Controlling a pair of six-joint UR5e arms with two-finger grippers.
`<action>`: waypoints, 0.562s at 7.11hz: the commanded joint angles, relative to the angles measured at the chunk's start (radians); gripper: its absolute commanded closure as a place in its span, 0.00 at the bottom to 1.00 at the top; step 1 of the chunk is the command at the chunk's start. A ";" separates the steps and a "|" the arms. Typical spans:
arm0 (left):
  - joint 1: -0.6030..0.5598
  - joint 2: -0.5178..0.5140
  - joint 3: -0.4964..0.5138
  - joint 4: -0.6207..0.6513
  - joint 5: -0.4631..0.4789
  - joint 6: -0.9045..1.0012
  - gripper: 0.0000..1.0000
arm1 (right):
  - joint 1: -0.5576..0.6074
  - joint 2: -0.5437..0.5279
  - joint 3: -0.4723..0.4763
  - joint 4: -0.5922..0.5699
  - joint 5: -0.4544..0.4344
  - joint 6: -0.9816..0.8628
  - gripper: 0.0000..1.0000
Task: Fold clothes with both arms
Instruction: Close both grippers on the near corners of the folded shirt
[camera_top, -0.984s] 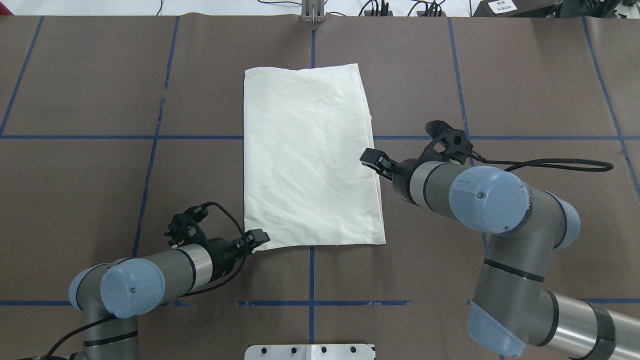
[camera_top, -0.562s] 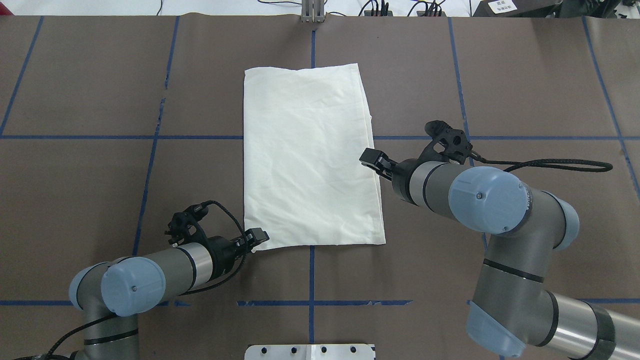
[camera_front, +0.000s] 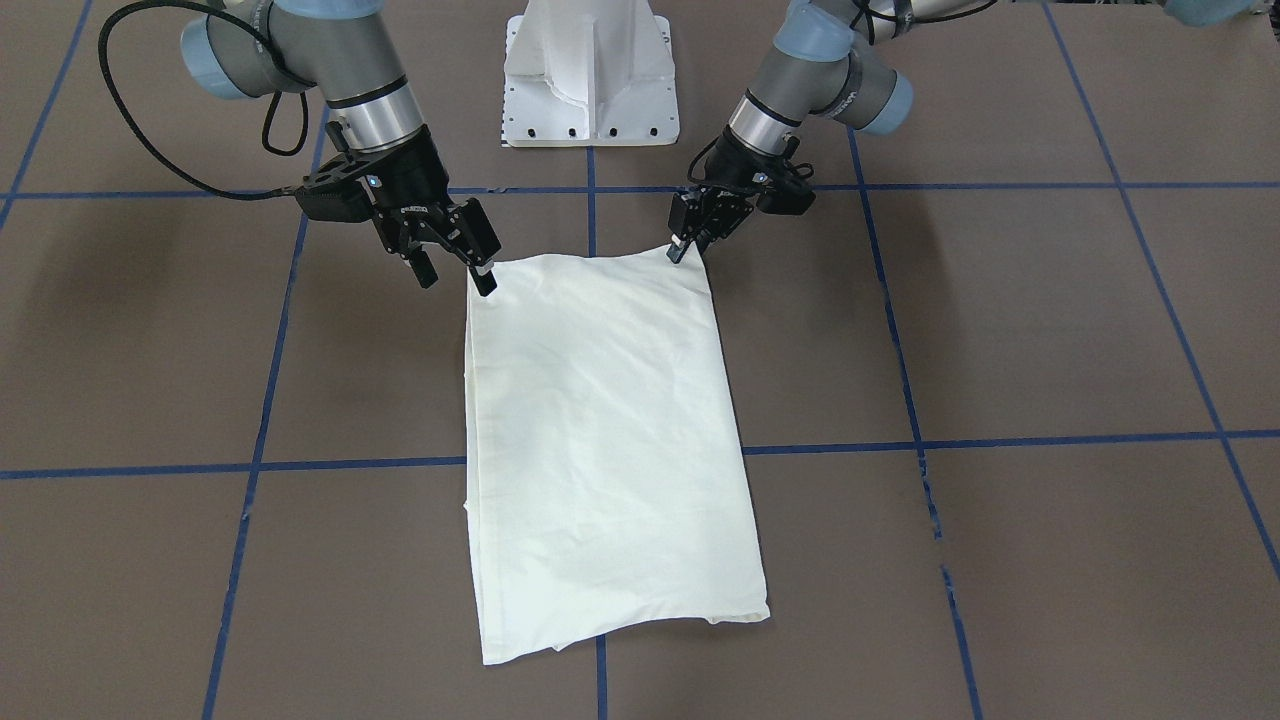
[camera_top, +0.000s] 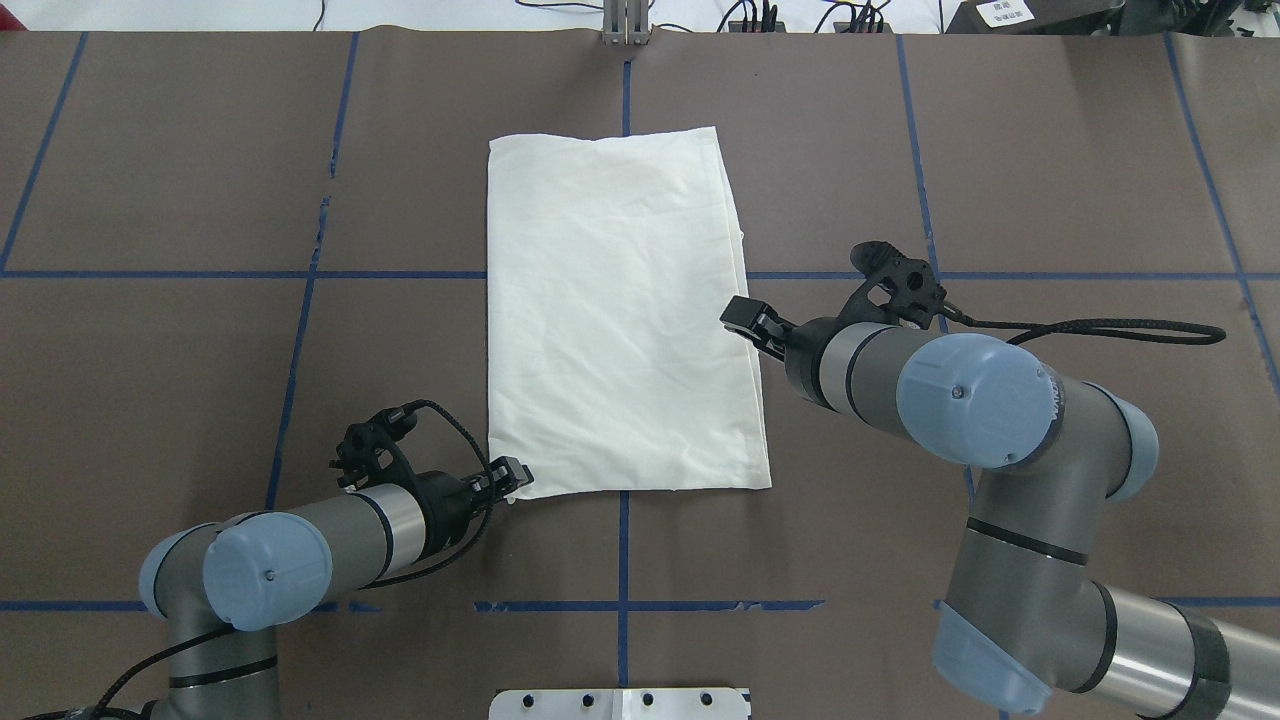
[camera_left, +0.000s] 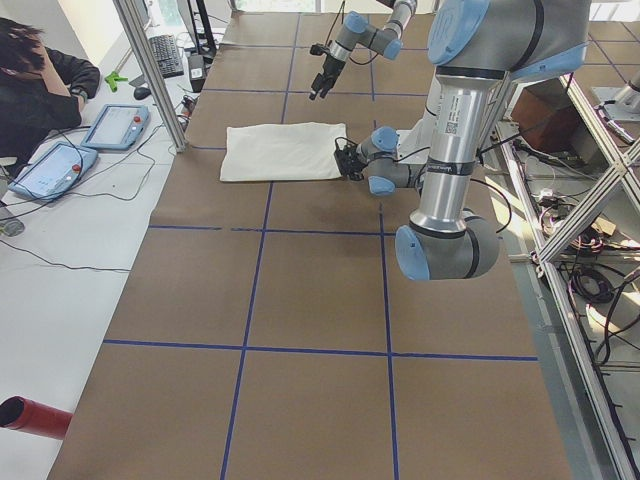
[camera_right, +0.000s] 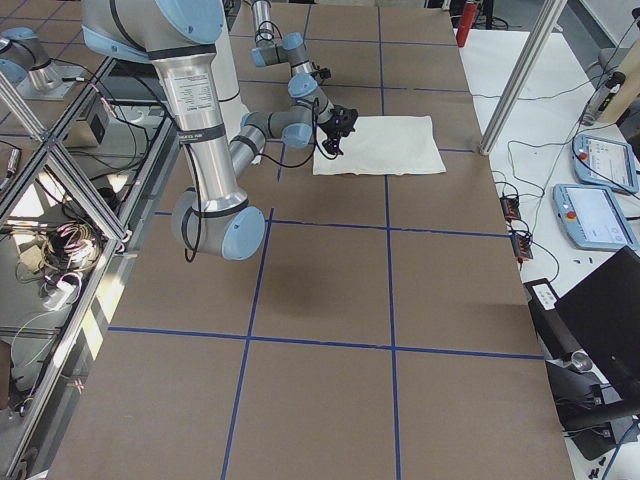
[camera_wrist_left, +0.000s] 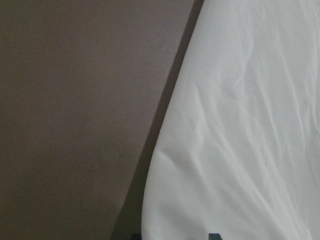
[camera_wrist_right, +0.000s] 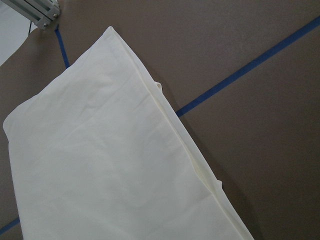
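The clothes (camera_top: 620, 320) lie flat as a plain cream rectangle on the brown table (camera_top: 200, 380), print side hidden. My left gripper (camera_top: 512, 480) sits low on the cloth's near left corner. In the front view the left gripper (camera_front: 688, 242) has its fingers drawn close together on that corner. The left wrist view shows table on the left and cloth (camera_wrist_left: 240, 125) on the right, with two fingertips just showing at the bottom edge. My right gripper (camera_front: 457, 275) hangs open just above the near right corner, nothing between its fingers. In the overhead view the right gripper (camera_top: 738, 316) appears over the cloth's right edge.
The white pedestal base (camera_front: 590, 75) stands between the arms at the robot's side. A black cable loop (camera_top: 1100, 330) trails right of the right arm. A metal post (camera_top: 625, 25) is at the far edge. Tablets lie beyond it.
The left gripper has edged slightly back toward the robot at the cloth corner. The right arm and the cloth have not visibly moved.
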 joint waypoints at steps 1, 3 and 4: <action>0.001 0.000 0.000 0.001 0.000 0.004 1.00 | -0.007 0.000 -0.023 -0.004 0.000 0.044 0.03; 0.001 -0.005 0.000 0.001 0.000 0.004 1.00 | -0.030 0.072 0.001 -0.143 0.003 0.183 0.09; 0.001 -0.006 0.000 0.001 0.000 0.004 1.00 | -0.076 0.100 -0.005 -0.212 -0.004 0.220 0.09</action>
